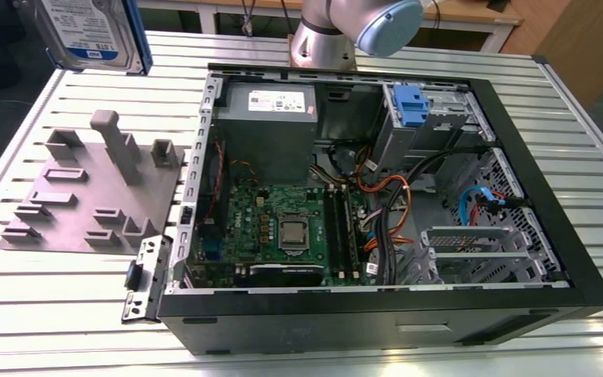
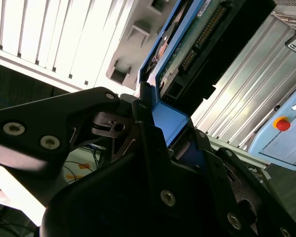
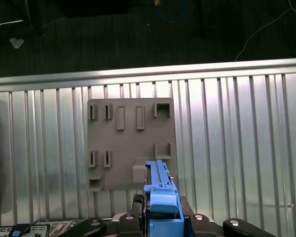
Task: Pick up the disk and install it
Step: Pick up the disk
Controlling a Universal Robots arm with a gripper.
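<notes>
Currently the disk point(image 1: 90, 33) is held clear of the table point(image 1: 71, 314), above the far edge of the grey fixture plate point(image 1: 82, 196). The open computer case point(image 1: 385, 306) sits just beside that plate, on the exterior view's right. The exterior view gives the label face, white and blue, with a blue rail down one edge. Here the disk's long axis runs roughly upright, slightly tilted, and its lower end points down toward the plate. The second wrist view shows the other face: green circuit board and a row of connector pins on the disk point(image 2: 197, 44). The gripper point(image 2: 170, 123) has its black fingers point(image 2: 143, 118) clamped on the blue rail from both sides. The first wrist view has the disk point(image 3: 160, 190) edge-on, with its rail running from the gripper point(image 3: 161, 212) straight toward the plate point(image 3: 130, 138) beneath.
</notes>
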